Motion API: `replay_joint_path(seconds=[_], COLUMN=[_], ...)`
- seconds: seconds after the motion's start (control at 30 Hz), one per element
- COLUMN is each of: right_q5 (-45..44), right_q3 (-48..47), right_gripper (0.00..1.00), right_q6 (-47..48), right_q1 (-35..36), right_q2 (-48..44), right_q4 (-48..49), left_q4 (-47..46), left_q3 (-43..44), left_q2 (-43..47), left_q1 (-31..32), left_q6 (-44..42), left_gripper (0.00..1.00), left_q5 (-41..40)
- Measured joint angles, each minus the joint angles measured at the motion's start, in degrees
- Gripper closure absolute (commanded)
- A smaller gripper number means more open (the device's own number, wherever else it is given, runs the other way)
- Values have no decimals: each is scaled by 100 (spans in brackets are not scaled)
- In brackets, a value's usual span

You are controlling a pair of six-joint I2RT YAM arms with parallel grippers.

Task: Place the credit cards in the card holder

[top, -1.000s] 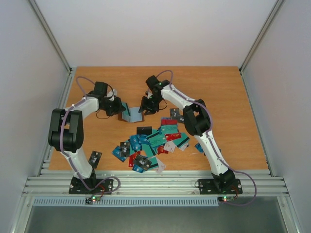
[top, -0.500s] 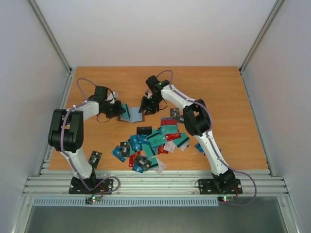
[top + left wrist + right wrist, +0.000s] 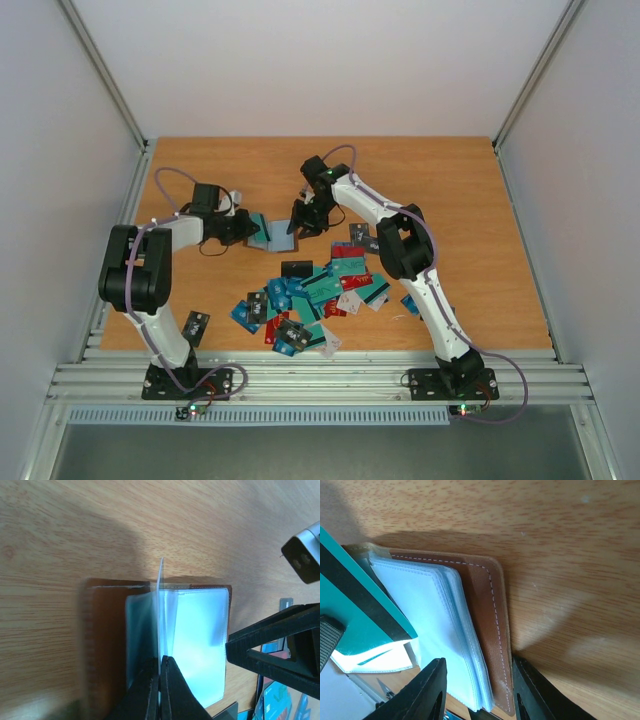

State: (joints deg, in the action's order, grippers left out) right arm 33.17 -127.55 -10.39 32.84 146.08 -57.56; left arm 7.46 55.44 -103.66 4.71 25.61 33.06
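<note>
The card holder [image 3: 274,238] is laid open, flanked by the left gripper [image 3: 160,662] on one side and the right gripper [image 3: 479,669] on the other. The left gripper's fingers are pressed together on a teal card with a black stripe, which is held over the holder's left side. The right gripper's fingers are set partly apart astride the holder's brown cover and sleeve stack, but these are not yet pinched between them. The loose credit cards [image 3: 312,292] are heaped just beyond the holder's near edge.

The thin, slick sleeve could be lost from the pinch, or strained at its seam if it is pulled higher. While the cover is not pinched, the holder could be dragged along with the card. With both grippers occupied at the holder, another card cannot be fetched unless one of them moves away.

The pinch on the card's edge is shown only by the left wrist view. The teal card [image 3: 362,600] with the black stripe, at the holder's left side, is shown by the right wrist view and from above. Whether it is inside a sleeve cannot be told. The heap is shown whole only from above.
</note>
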Motion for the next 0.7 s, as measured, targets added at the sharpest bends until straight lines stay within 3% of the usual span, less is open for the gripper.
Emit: replay_joint_path(seconds=[0.7], right_q5=[-22], right_q3=[-142], right_gripper=[62], right_q6=[-2], right_q1=[-13], right_q2=[52], right_q4=[-293], left_q4=[-1185], left_q3=[-621], left_q2=[13], left_q1=[-81], left_q6=[352], left_gripper=[99], left_q5=[654])
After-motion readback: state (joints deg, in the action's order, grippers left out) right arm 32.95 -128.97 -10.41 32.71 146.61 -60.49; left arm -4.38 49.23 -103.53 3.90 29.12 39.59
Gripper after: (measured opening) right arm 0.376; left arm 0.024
